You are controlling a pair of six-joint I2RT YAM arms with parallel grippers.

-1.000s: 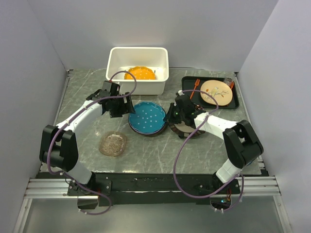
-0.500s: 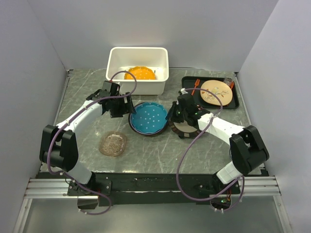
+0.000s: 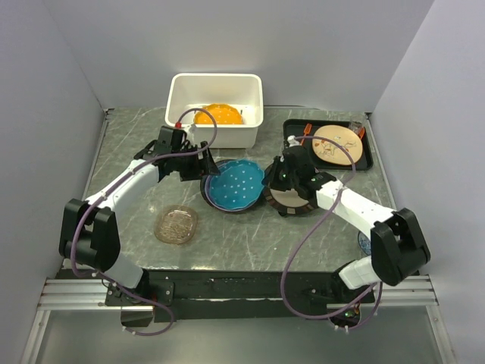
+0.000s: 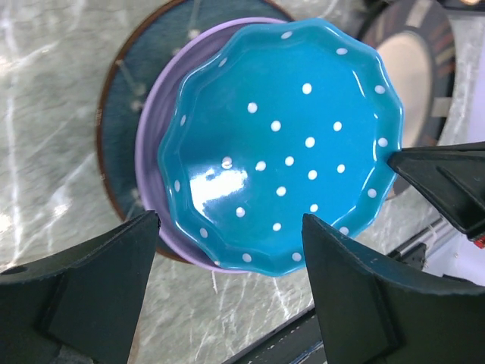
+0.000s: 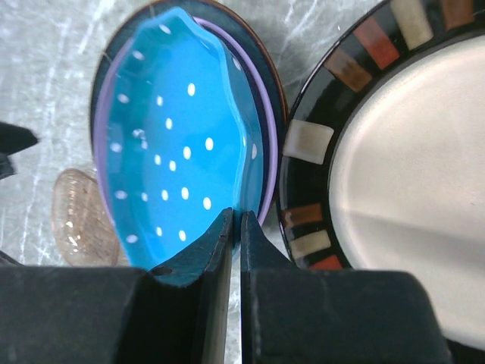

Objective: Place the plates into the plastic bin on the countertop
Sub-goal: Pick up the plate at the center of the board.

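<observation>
- From above, my right pincer point(image 3: 267, 180) is pinching the 3 o'clock rim of the teal white-dotted scalloped plate point(image 3: 233, 186). The plate sits mid-desk and is tipped up on that side.
- The white rectangular plastic bin point(image 3: 227, 138) lies at about 12 o'clock from that plate, at the far side of the grey marbled desk point(image 3: 250, 243). Its long side runs 9 to 3, and an orange scalloped plate point(image 3: 217, 114) is already inside.
- My left pincer point(image 3: 203, 168) hangs at the teal plate's 10 o'clock rim, between plate and bin. I judge it the nearer arm to the bin.
- From the left wrist, my left pincer's fingers are spread wide with nothing between them, and the teal plate lies straight ahead at 12 o'clock.
- Under the teal plate are a lavender plate point(image 4: 149, 163) and, below that, a dark teal plate point(image 4: 121, 114). A black finger of the right pincer meets the teal rim at 3 o'clock.
- From the right wrist, my right fingers are pressed almost together on the thin teal rim, and the plate slants away toward 11 o'clock.
- A cream plate with a dark patterned rim point(image 5: 402, 174) lies just beside at 3 o'clock, and an amber glass plate point(image 5: 76, 216) at 8 o'clock.
- My judgement is that the plate is round and needs no lining up. What matters is that the bin lies a quarter turn round the plate from my right pincer.
</observation>
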